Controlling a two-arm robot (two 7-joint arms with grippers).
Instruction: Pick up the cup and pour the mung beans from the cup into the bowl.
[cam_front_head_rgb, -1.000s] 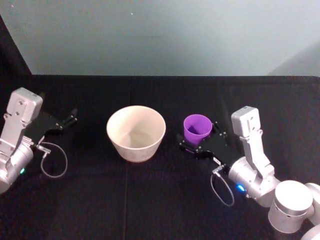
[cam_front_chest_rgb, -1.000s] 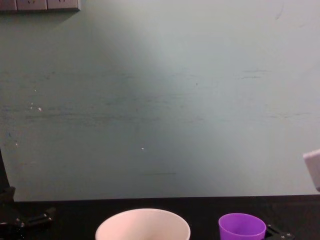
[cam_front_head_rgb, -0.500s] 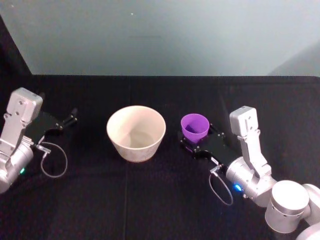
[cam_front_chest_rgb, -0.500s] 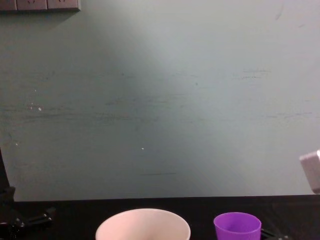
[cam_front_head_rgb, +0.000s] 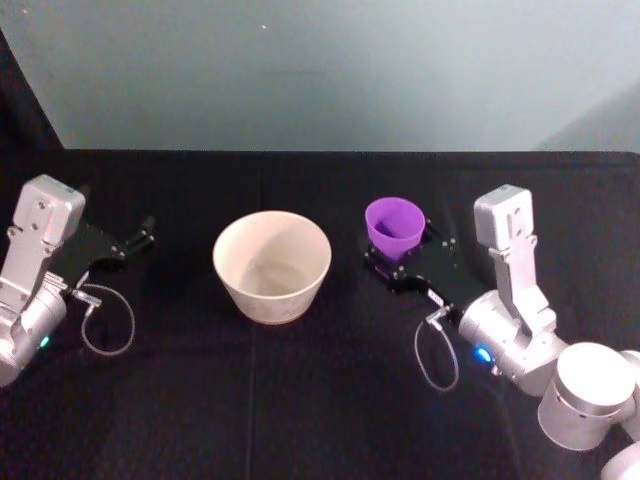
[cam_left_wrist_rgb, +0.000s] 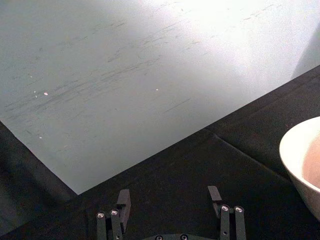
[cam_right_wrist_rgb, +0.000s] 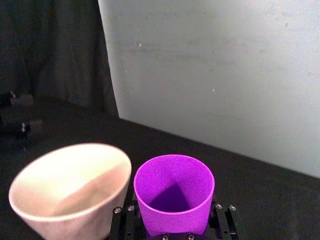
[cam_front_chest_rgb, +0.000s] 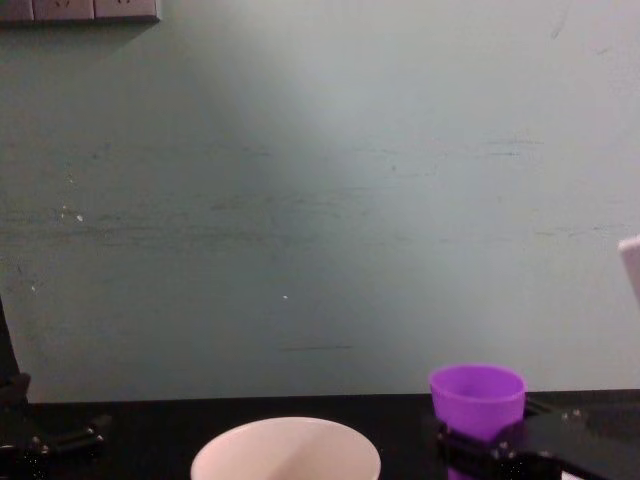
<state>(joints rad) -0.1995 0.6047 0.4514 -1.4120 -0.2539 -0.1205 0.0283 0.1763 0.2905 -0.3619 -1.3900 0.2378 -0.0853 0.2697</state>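
Observation:
The purple cup (cam_front_head_rgb: 394, 228) hangs upright above the black table, just right of the off-white bowl (cam_front_head_rgb: 272, 265). My right gripper (cam_front_head_rgb: 405, 258) is shut on the cup's lower half. In the right wrist view the cup (cam_right_wrist_rgb: 173, 195) sits between the fingers (cam_right_wrist_rgb: 224, 215), close beside the bowl (cam_right_wrist_rgb: 70, 185). Its inside looks plain purple, and the mung beans are out of view. The chest view shows the cup (cam_front_chest_rgb: 477, 400) raised above the bowl's rim (cam_front_chest_rgb: 285, 455), with the right gripper (cam_front_chest_rgb: 490, 445) around its lower part. My left gripper (cam_front_head_rgb: 140, 238) rests open at the far left, also seen as the left gripper (cam_left_wrist_rgb: 168, 200).
A black cloth covers the table (cam_front_head_rgb: 300, 400), and a pale green wall (cam_front_head_rgb: 320, 70) stands behind it. A cable loop (cam_front_head_rgb: 105, 320) hangs by the left arm. Another cable loop (cam_front_head_rgb: 435, 360) hangs by the right arm.
My right gripper has lifted the cup off the table, and it now stands higher and slightly to the right. The left arm and the bowl have not moved.

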